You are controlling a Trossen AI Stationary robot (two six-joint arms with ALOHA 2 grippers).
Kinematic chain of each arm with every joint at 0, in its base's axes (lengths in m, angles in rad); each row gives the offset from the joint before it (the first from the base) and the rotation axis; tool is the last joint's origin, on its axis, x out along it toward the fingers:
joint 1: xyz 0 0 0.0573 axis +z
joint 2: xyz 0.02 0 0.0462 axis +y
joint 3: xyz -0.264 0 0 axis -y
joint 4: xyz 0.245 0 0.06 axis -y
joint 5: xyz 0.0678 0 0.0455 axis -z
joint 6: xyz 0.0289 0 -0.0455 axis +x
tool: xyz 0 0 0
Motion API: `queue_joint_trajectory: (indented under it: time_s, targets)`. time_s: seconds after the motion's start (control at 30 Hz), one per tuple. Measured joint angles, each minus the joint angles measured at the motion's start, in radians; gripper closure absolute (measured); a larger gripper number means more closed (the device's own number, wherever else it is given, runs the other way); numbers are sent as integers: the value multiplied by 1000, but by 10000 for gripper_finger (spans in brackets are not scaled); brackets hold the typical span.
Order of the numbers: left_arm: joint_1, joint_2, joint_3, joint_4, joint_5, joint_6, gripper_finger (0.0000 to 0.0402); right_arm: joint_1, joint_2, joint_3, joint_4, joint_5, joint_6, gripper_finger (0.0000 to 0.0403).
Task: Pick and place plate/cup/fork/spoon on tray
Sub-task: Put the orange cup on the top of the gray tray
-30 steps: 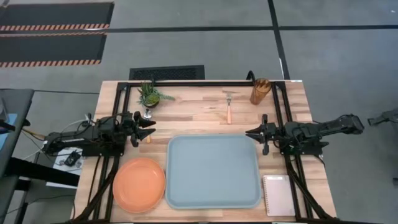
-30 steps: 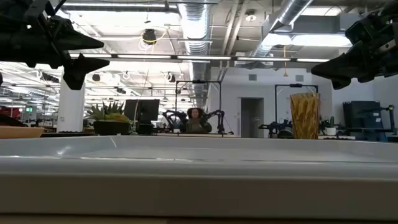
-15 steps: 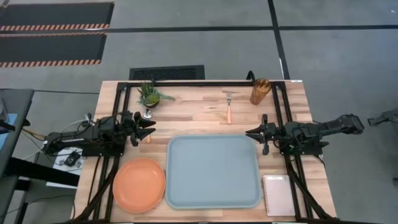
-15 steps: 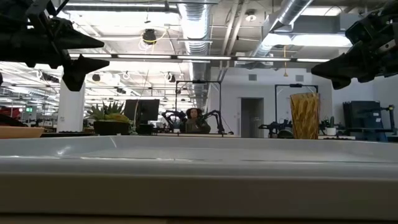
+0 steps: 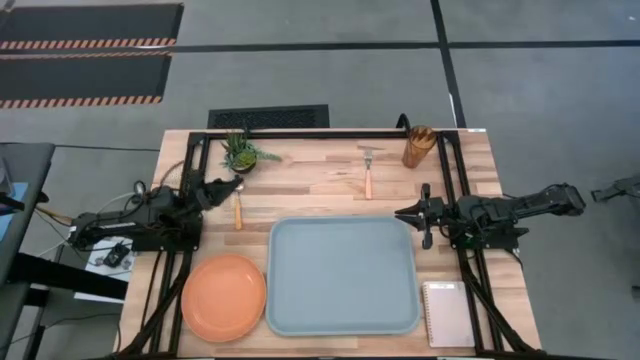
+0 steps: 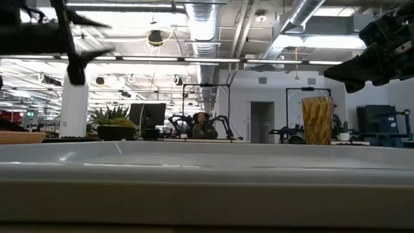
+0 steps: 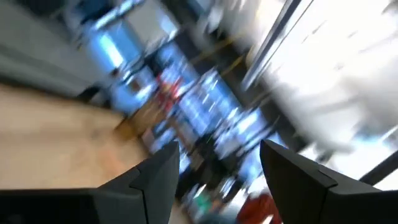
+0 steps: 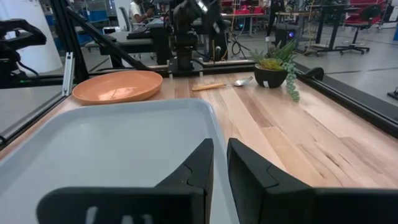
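Note:
The light blue-grey tray lies mid-table near the front. The orange plate lies on the table left of it. The spoon lies on the wood beyond the plate, and also shows in the right wrist view. The fork and the amber cup are at the far right. My left gripper is open and empty above the table at the left, beside the spoon's far end; its fingers stand apart in the left wrist view. My right gripper is slightly open and empty above the tray's far right corner.
A small potted plant stands at the far left, just beyond my left gripper. A white spiral notepad lies right of the tray at the front. Black frame rails run along the table's far and side edges.
My left gripper has swung quickly toward the table's far edge and the plant, and shows blurred. It stays open. The spoon's orange handle, which it had covered in the high view, now shows. My right arm has kept still.

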State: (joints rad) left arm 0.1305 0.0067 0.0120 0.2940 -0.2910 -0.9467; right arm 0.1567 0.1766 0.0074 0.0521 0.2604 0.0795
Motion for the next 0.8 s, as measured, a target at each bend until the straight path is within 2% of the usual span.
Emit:
queue_joint_trajectory:
  time_s: [0.13, 0.2, 0.3, 0.43, 0.53, 0.67, 0.73, 0.8]
  targets:
    - [0, 0, 2, 210, -109, -1, 189, 8, 0, 0, 10, -1, 21, 331]
    - [0, 0, 28, 227, -127, 6, 189, 8, 0, 0, 47, 2, 107, 331]
    - [0, 9, 90, 205, -138, 34, 189, -12, 1, 0, 221, 50, 230, 331]
    - [0, 77, 168, 158, -197, 62, 189, -55, 1, 12, 532, 104, 314, 331]
    - [0, 153, 227, 161, -213, 96, 189, -90, -3, 37, 749, 115, 301, 331]
    - [0, 277, 312, 159, -216, 113, 189, -136, 1, 57, 898, 178, 206, 331]
    - [0, 340, 359, 158, -215, 106, 189, -158, -1, 73, 978, 187, 209, 331]
    - [1, 394, 411, 132, -204, 104, 189, -178, -1, 83, 984, 186, 208, 331]
